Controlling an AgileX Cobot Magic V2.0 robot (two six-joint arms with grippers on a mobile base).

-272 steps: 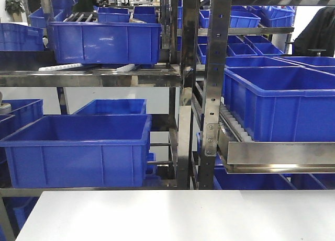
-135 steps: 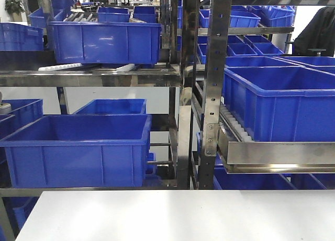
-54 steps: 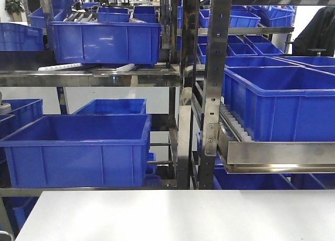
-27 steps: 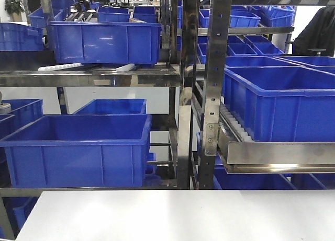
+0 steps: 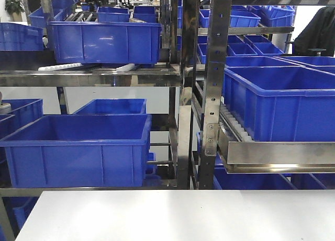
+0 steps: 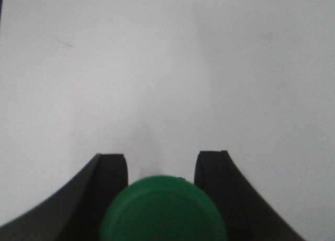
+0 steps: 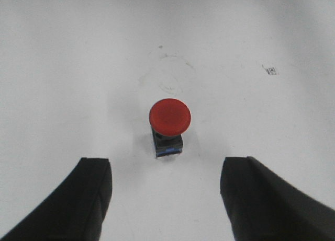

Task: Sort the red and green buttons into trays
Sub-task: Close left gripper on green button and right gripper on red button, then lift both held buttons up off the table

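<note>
Green button (image 6: pixel 163 212): its domed cap fills the bottom of the left wrist view, set between two black fingers (image 6: pixel 107 188) and overlapping both. Whatever lies under the cap is hidden.
Left pincer (image 6: pixel 162 165): drawn narrow and clamped on the green button, with bare white desk (image 6: pixel 167 68) stretching beyond it.
Red button (image 7: pixel 169 121): stands upright on the desk on a dark base (image 7: pixel 167 146), in the centre of the right wrist view.
Right pincer (image 7: pixel 169 168): spread wide and gripping nothing. Its fingertips sit well apart on either side of the red button, nearer the camera, and touch no part of it.
Desk surface: faint scuff marks (image 7: pixel 167 73) show just beyond the red button, and a small printed mark (image 7: pixel 271 70) lies further off to the right.
Front view: a strip of the white desk runs along the bottom. Behind it stands a steel rack (image 5: pixel 212 94) loaded on several levels with deep blue crates (image 5: pixel 78 147).
</note>
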